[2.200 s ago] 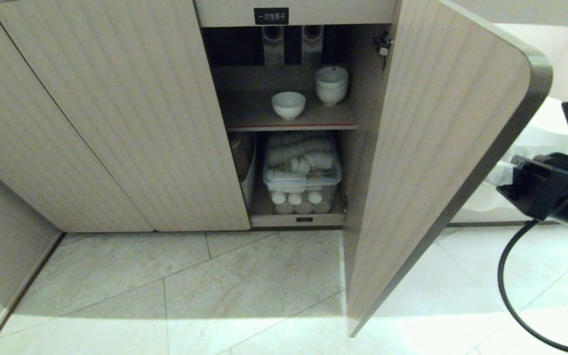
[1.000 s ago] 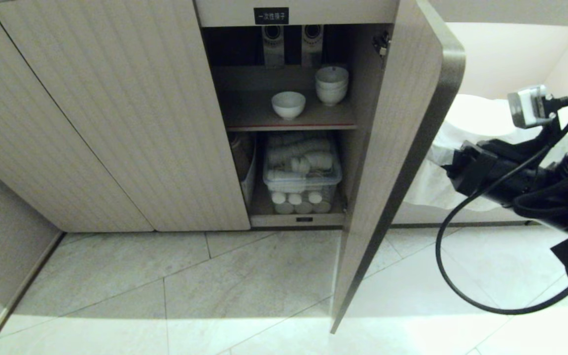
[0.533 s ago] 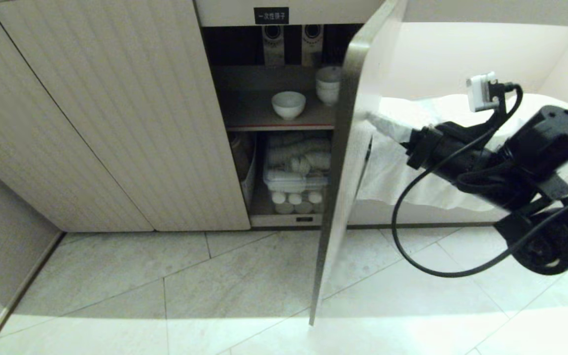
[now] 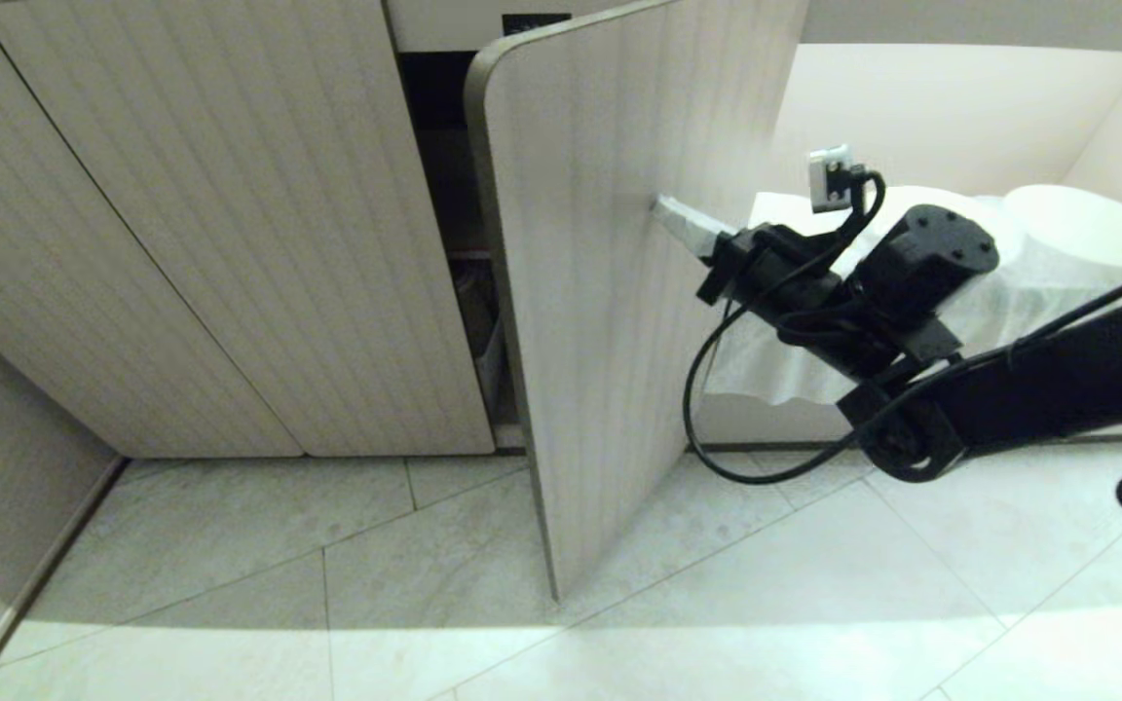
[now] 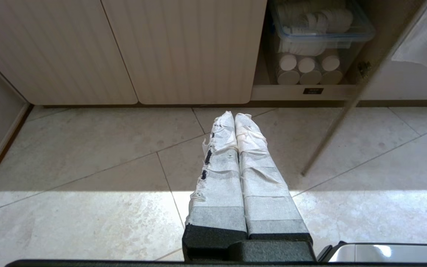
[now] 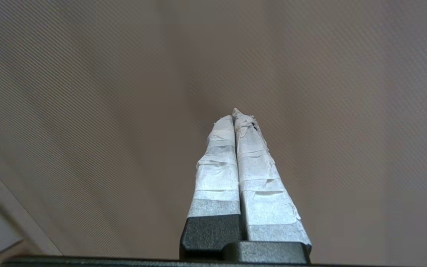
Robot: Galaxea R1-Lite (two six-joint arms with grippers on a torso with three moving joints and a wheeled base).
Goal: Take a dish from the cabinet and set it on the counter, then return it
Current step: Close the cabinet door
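The cabinet's ribbed beige door (image 4: 610, 312) stands partly swung across the opening, leaving a dark gap (image 4: 449, 195) at its left. My right gripper (image 4: 663, 207) is shut and empty, its taped tips against the door's outer face. The right wrist view shows those tips (image 6: 235, 115) close to the ribbed surface (image 6: 87, 111). The dish is hidden behind the door. The counter is out of view. My left gripper (image 5: 234, 115) is shut and empty, held low over the floor tiles before the cabinet.
Closed ribbed doors (image 4: 210, 224) fill the left. A niche with white bag-lined bins (image 4: 1009, 263) lies right of the door. A clear lidded tub of white cups (image 5: 313, 44) sits on the cabinet's bottom shelf. My right arm's black cable (image 4: 717, 428) loops near the door.
The door has swung from wide open to partly across the opening, now hiding the bowls and shelves. My right arm has moved left with it, its tips on the door.
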